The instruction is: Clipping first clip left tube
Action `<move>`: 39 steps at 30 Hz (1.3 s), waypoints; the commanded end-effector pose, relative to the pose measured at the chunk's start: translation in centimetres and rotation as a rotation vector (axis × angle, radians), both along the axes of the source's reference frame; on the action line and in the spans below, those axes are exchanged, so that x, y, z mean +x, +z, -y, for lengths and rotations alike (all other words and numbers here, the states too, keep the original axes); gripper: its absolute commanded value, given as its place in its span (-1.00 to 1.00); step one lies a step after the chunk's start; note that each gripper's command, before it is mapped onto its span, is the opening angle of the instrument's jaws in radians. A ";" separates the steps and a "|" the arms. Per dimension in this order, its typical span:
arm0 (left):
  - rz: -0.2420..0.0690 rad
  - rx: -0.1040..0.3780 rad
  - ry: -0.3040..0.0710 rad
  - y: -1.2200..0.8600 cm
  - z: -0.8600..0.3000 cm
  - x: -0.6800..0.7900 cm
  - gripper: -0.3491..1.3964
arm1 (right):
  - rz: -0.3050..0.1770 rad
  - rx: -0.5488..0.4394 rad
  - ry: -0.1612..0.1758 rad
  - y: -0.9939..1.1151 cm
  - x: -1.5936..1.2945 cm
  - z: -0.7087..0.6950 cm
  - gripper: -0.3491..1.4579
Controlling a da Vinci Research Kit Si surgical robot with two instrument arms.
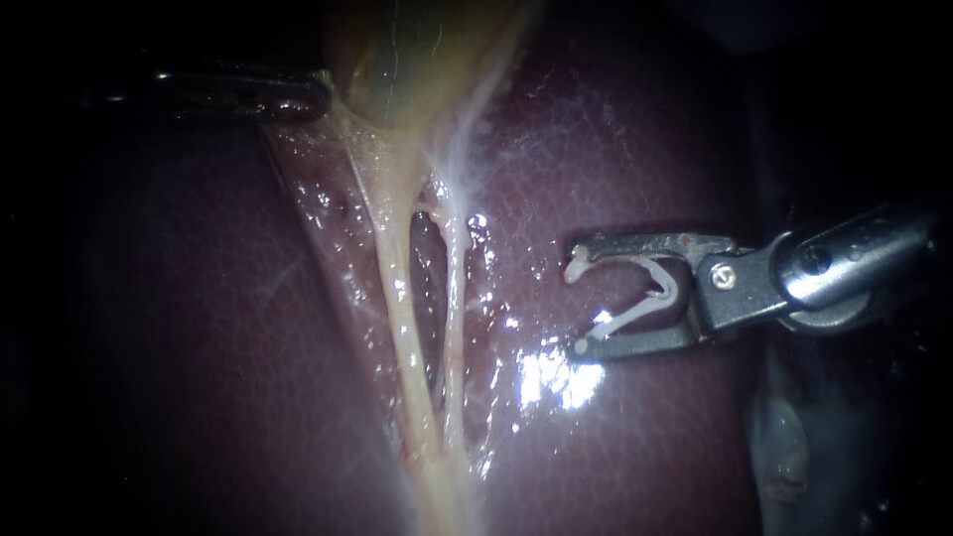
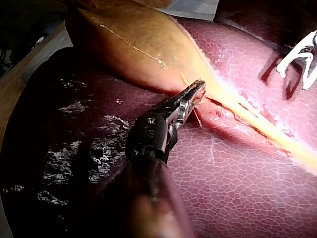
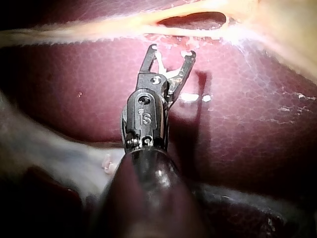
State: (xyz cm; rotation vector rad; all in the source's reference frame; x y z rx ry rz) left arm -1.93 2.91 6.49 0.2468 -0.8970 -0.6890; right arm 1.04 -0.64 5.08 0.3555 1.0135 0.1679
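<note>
1. Liver [image 1: 635, 129]: dark red and wet, fills most of the endoscope view and lies under everything else.
2. Gallbladder [image 1: 417, 60]: yellowish, at the top centre, narrowing downward into 2 pale strands.
3. Right instrument [image 1: 578, 300]: comes in from the right and hovers over the liver. Its jaws stand wide apart, with the clip seated between them and touching both. The tips point toward the tubes but touch neither; the right wrist view [image 3: 171, 52] shows them just short of the strands.
4. Left instrument [image 1: 318, 99]: comes in from the upper left. Its jaws are clamped together on the gallbladder's edge near its neck, and a thin membrane is stretched toward them. The left wrist view [image 2: 197, 90] shows the same grip.
5. Left tube [image 1: 395, 288]: the thicker strand, running down from the gallbladder neck. It is bare, and sits on the far side of the right tube from the clip.
6. Right tube [image 1: 455, 308]: thinner, just beside the left tube with a slit-like gap between them; they merge lower down.
7. Clip [image 1: 645, 310]: white, open, on no tube.
</note>
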 end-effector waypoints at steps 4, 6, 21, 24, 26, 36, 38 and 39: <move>0.000 0.000 0.000 0.00 0.00 0.00 -1.00 | -0.010 0.010 -0.015 -0.02 0.02 0.01 -0.06; 0.000 0.000 0.000 0.00 0.00 0.00 -1.00 | -0.020 0.016 -0.021 -0.05 0.06 0.03 -0.06; 0.000 0.000 0.000 0.00 0.00 0.00 -1.00 | -0.099 0.145 -0.015 -0.21 0.43 0.16 -0.06; 0.000 0.000 0.000 0.00 0.00 0.00 -1.00 | -0.106 0.187 -0.007 -0.18 0.52 0.21 -0.06; 0.000 0.000 0.000 0.00 0.00 0.00 -1.00 | -0.108 0.208 -0.004 -0.13 0.59 0.25 -0.06; 0.001 0.001 0.002 0.00 0.00 -0.01 -1.00 | -0.099 0.270 0.014 0.14 0.81 0.44 -0.07; 0.001 0.001 0.002 0.00 0.00 -0.01 -1.00 | -0.096 0.283 0.019 0.20 0.82 0.46 -0.07; 0.001 0.001 0.002 0.00 0.00 -0.01 -1.00 | -0.097 0.289 0.016 0.24 0.84 0.48 -0.07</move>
